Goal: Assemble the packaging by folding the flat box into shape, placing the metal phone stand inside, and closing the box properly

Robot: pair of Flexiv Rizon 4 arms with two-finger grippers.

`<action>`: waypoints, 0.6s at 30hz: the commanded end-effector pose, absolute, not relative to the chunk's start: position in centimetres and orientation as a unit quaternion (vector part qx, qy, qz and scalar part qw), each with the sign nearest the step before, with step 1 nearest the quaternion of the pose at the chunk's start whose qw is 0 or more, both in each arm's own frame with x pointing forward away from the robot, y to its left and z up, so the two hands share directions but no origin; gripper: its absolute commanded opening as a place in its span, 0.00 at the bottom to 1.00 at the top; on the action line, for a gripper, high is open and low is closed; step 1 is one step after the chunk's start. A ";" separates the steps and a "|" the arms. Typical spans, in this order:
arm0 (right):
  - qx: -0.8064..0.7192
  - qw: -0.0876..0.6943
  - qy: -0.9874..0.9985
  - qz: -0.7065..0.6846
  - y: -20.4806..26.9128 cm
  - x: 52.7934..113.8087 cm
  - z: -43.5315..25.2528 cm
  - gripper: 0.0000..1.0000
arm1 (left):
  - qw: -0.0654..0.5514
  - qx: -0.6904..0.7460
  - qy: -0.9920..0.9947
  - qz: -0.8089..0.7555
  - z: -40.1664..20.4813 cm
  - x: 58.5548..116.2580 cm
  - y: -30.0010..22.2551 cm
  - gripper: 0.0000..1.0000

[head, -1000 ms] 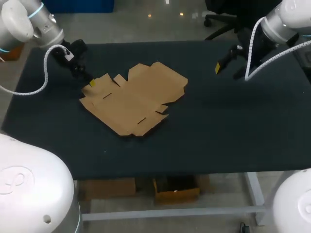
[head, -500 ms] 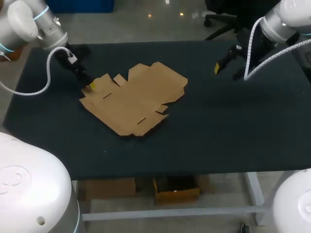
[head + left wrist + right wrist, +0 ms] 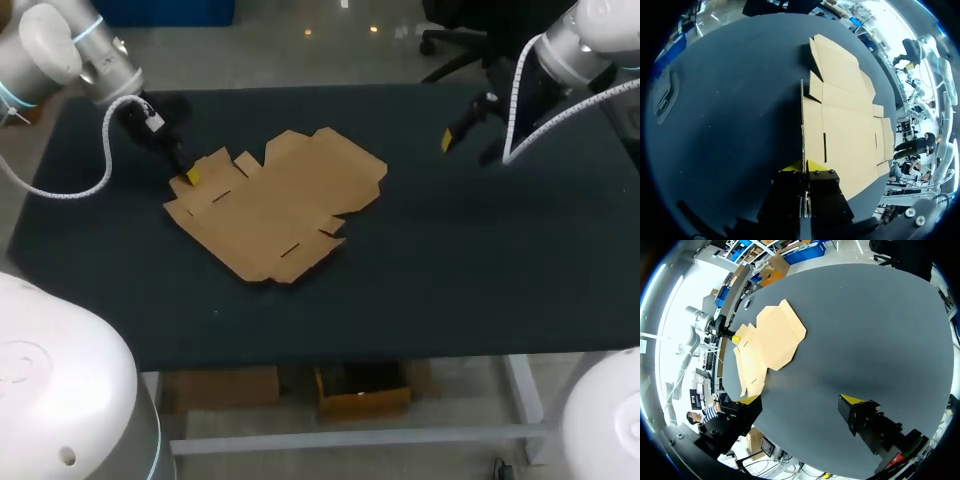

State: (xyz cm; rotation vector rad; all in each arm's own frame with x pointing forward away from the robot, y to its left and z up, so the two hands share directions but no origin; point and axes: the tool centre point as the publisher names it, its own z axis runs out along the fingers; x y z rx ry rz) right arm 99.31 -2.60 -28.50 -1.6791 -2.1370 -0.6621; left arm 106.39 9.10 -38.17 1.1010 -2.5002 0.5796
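Flat box (image 3: 275, 200) spread open on the dark surface (image 3: 450, 270), left of centre. Left gripper (image 3: 188, 177) pinched tight on a flap edge at its left corner. Right gripper (image 3: 801, 400) well apart, fingers wide, holding nothing.

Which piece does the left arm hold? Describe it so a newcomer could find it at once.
On the dark table, look just left of the middle: a flat box of brown cardboard lies unfolded, cut with flaps and slots. The left gripper pinches the edge of its corner flap nearest that arm. It is the only pale, flat sheet on the dark top.
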 end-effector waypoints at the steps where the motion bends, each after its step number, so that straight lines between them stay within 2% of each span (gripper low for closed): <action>1: -0.589 0.174 -0.754 -0.235 -2.8 99.2 -28.4 1.00 | 0.170 0.401 -0.871 0.228 -38.5 105.4 8.9 0.00; 8: -0.586 0.176 -0.755 -0.234 -2.7 99.2 -28.5 1.00 | 0.169 0.442 -0.843 0.257 -37.9 104.4 7.5 0.00; 18: -0.583 0.177 -0.757 -0.234 -2.5 99.3 -28.4 1.00 | 0.198 0.504 -0.801 0.256 -36.8 103.7 5.3 0.00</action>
